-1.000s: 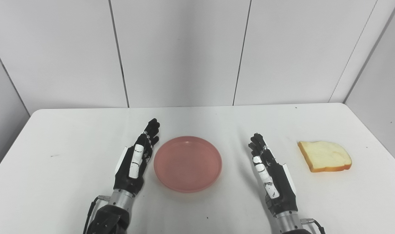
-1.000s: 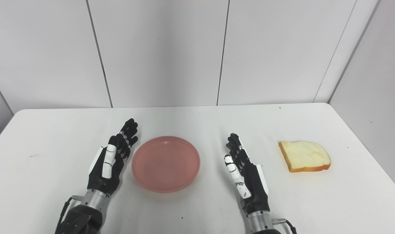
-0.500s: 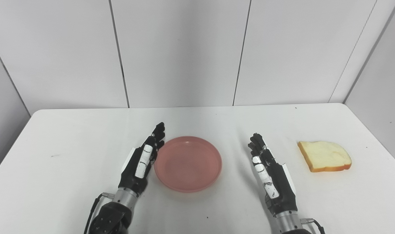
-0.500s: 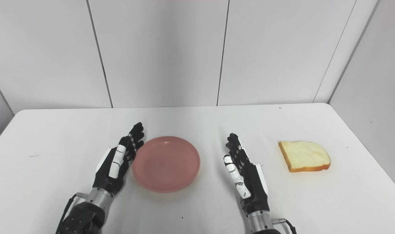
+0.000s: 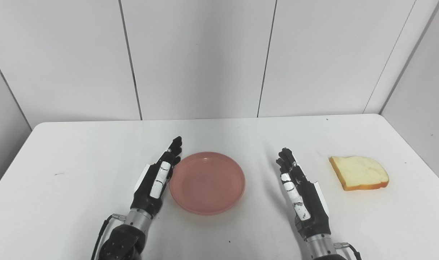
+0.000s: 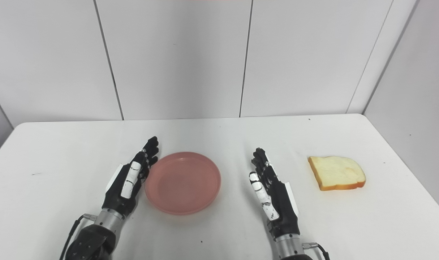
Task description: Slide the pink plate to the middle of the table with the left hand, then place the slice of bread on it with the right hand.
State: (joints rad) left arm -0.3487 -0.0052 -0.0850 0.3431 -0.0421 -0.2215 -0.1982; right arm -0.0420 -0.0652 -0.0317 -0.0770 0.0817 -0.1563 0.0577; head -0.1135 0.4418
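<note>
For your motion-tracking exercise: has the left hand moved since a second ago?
Yes. The left hand has shifted right, open, up to the pink plate rim; the plate stays put.

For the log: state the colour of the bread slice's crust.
Golden-orange crust around a pale cream face on the bread slice; clearest in the left eye view.

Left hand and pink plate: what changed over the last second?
The left hand moved in toward the pink plate and now sits edge-on against its left rim, open, holding nothing. The plate has barely moved; the small shift matches the camera's. The right hand and the slice of bread stayed put.
</note>
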